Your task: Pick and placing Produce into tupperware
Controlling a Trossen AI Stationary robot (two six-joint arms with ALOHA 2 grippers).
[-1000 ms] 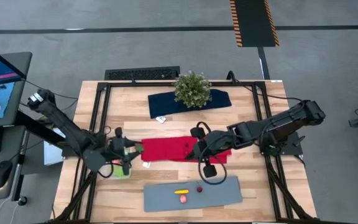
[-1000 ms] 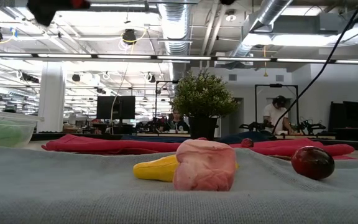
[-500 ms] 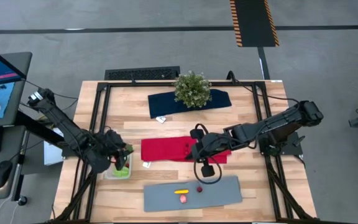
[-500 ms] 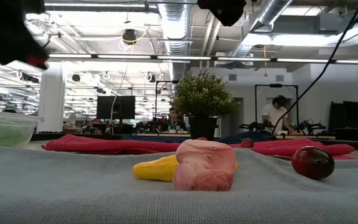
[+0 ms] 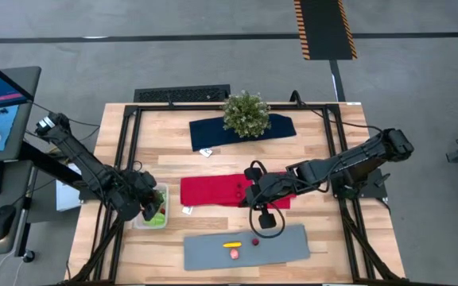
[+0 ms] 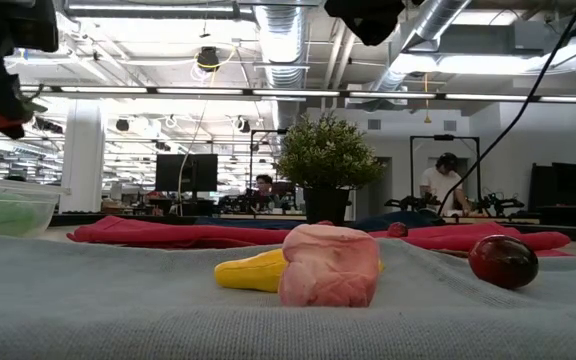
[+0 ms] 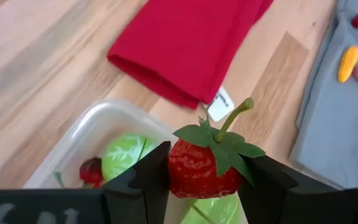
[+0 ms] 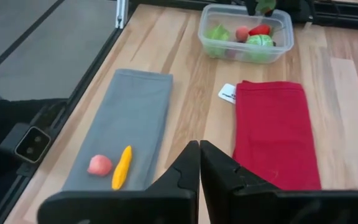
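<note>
We can read no writing on the white tag (image 7: 219,104) at the red cloth (image 7: 188,40). Our left hand (image 7: 202,180) grips one strawberry (image 7: 199,171) just above the tupperware (image 7: 98,127), which holds green leafy pieces and a red one. Our right hand (image 8: 199,163), fingers closed on nothing, hovers over the counter (image 5: 324,238). Three pieces lie on the grey mat (image 5: 285,246): yellow, pink, dark red.

The tupperware (image 5: 153,211) is sitting on the bench (image 5: 324,246) just left of the folded cloth (image 5: 213,191). The mat (image 5: 285,243) is lying in front of that cloth, carrying three produce pieces (image 5: 234,253). The potted plant (image 5: 246,114) is standing behind the cloth.
</note>
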